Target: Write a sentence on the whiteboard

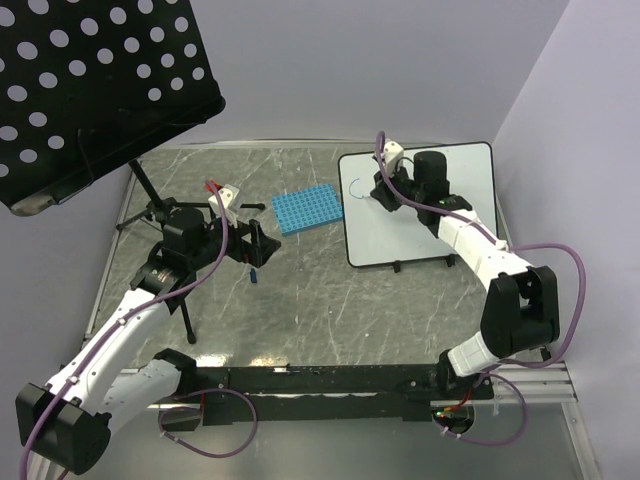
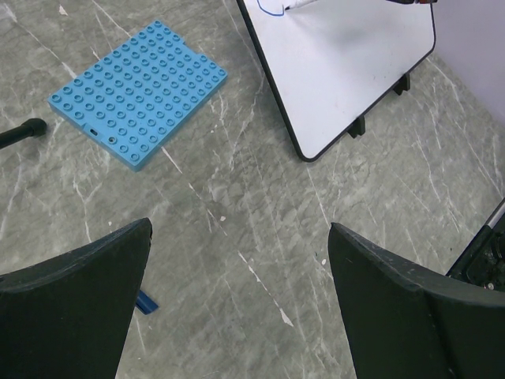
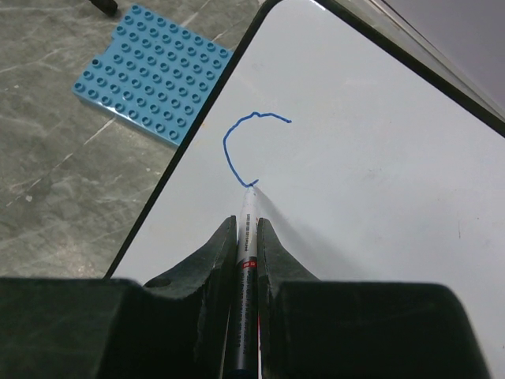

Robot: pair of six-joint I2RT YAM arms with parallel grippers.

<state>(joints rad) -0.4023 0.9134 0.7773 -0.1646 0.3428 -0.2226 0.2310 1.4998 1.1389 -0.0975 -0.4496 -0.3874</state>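
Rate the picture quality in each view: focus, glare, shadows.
Top external: even, soft light, sharp throughout; the whiteboard shows no glare, and the perforated stand looms dark at upper left. Left wrist: the jaws are dark and soft-edged in the foreground, the blue studded plate crisp. Right wrist: the jaws blur near the lens, while the marker tip and blue stroke are sharp.

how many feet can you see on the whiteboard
2. One black foot is under the whiteboard's near edge toward its left end, another further right. Feet under the far edge may be hidden.
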